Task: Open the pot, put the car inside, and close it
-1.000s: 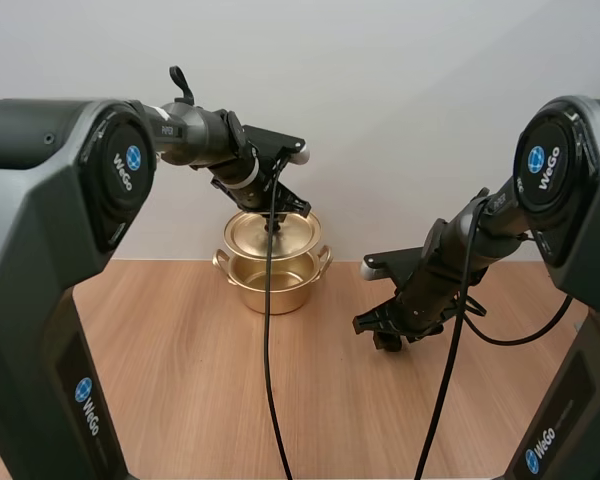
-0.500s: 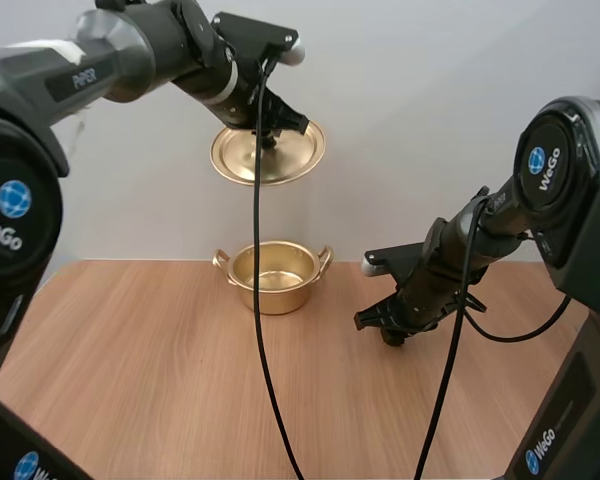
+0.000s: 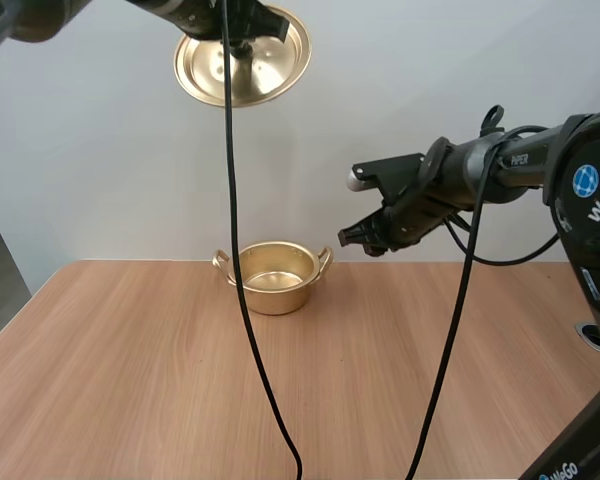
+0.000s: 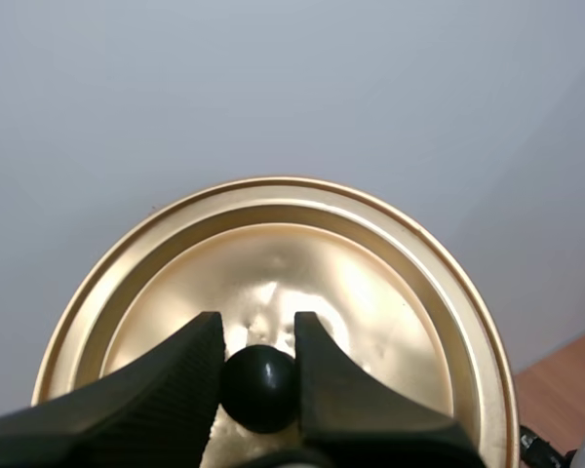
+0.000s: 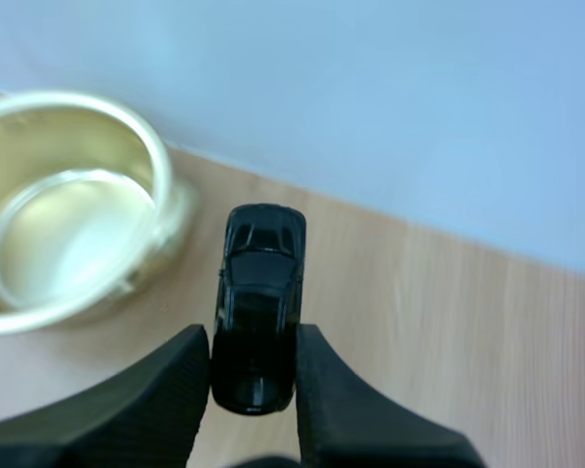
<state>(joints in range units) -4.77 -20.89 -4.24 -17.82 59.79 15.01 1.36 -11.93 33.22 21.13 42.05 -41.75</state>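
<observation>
Two steps left: car (image 5: 261, 292) in, lid (image 4: 370, 283) on.
Left gripper (image 4: 258, 336) clamps the lid's knob (image 4: 259, 390); right gripper (image 5: 253, 366) pinches the car, open pot (image 5: 161, 161) just ahead below; carry over, release.

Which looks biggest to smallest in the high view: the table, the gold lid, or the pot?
1. table, by far the largest.
2. lid and pot: about alike. The lid looks slightly wider, but it is held up high, likely nearer the camera, so I won't rank them.
</observation>
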